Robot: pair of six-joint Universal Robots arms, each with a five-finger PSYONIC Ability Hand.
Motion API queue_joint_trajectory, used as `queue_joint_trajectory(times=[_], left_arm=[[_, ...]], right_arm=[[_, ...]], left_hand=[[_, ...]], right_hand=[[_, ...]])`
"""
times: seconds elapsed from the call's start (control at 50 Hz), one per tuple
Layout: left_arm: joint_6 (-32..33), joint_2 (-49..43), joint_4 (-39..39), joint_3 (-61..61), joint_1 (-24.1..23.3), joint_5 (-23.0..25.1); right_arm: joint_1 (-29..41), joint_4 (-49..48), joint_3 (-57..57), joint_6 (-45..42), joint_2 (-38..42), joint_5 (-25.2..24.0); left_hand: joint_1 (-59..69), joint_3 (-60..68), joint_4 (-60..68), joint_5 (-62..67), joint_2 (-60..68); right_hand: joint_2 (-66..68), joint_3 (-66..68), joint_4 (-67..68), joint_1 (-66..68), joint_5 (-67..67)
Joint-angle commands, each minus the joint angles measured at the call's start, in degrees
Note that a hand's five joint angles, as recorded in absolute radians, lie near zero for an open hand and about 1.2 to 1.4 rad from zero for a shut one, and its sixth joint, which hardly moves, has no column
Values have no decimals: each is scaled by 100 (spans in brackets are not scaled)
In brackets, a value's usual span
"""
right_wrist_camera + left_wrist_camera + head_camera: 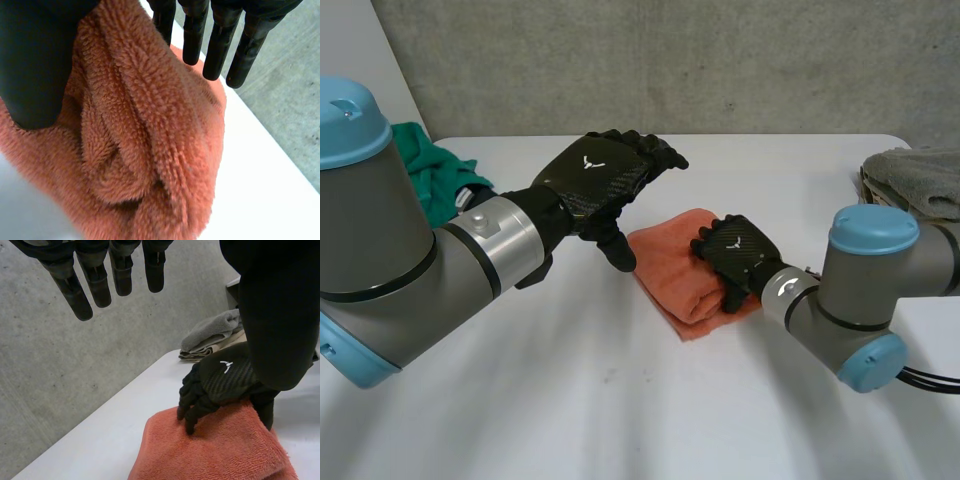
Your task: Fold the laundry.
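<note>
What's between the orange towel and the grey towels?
In the head view, the right arm crosses that stretch, its hand on the orange towel; otherwise bare table to the grey towels.

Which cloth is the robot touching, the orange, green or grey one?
The orange towel in the middle: the right hand holds it. The green cloth and grey towel lie untouched at the sides.

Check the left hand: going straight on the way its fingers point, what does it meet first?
Probably nothing on the table. The left hand is raised, fingers straight, aimed over the orange towel and right hand toward the concrete wall; the grey towels look off that line, though depth is unclear.
</note>
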Motion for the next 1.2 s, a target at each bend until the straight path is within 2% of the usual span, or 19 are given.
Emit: queue_joint_trajectory(times=[0.02, 0.32, 0.48, 0.74, 0.8, 0.9, 0.96, 1.0, 1.04, 1.14, 1.2], left_arm=[[1, 0, 0, -9, 3, 0], [-7, 0, 0, 0, 3, 9], [-25, 0, 0, 0, 12, 9], [-25, 0, 0, 0, 12, 9], [-25, 0, 0, 8, 12, 9], [-25, 9, 0, 0, 12, 9], [-25, 9, 0, 0, 12, 9], [-25, 0, 0, 0, 12, 9], [-25, 9, 0, 0, 12, 9], [-25, 9, 0, 0, 3, 9], [-25, 0, 0, 0, 3, 9]], right_arm=[[-154, 171, 99, -59, -64, -247], [-119, 118, 55, -586, 191, -256], [-75, -22, -121, -525, 279, -221], [-40, -58, -464, -419, 446, -186], [-40, -67, -473, -419, 472, -186], [-40, -145, -508, -323, 516, -186], [-40, -163, -508, -279, 507, -168], [-40, -102, -499, -244, 437, -142], [-40, -58, -412, -209, 341, -142], [-128, 249, -61, -138, -177, -238], [-128, 311, 89, -155, -222, -291]], left_hand=[[1, 30, 87, 111, 65], [18, 46, 104, 128, 82], [18, 46, 104, 128, 82], [1, 30, 87, 111, 65], [1, 30, 87, 111, 65], [18, 46, 104, 128, 82], [18, 46, 104, 128, 82], [18, 46, 104, 128, 82], [18, 46, 104, 128, 82], [18, 46, 104, 128, 82], [1, 30, 87, 111, 65]], right_hand=[[-416, -371, -347, -356, -398], [-383, -338, -314, -323, -365], [239, 285, 309, 299, 257], [289, 335, 359, 350, 308], [708, 754, 778, 769, 726], [2390, 2435, 2459, 2450, 2408], [2192, 2238, 2262, 2252, 2210], [767, 813, 837, 828, 785], [7, 53, 77, 67, 25], [-836, -790, -766, -775, -818], [-837, -791, -768, -777, -819]])
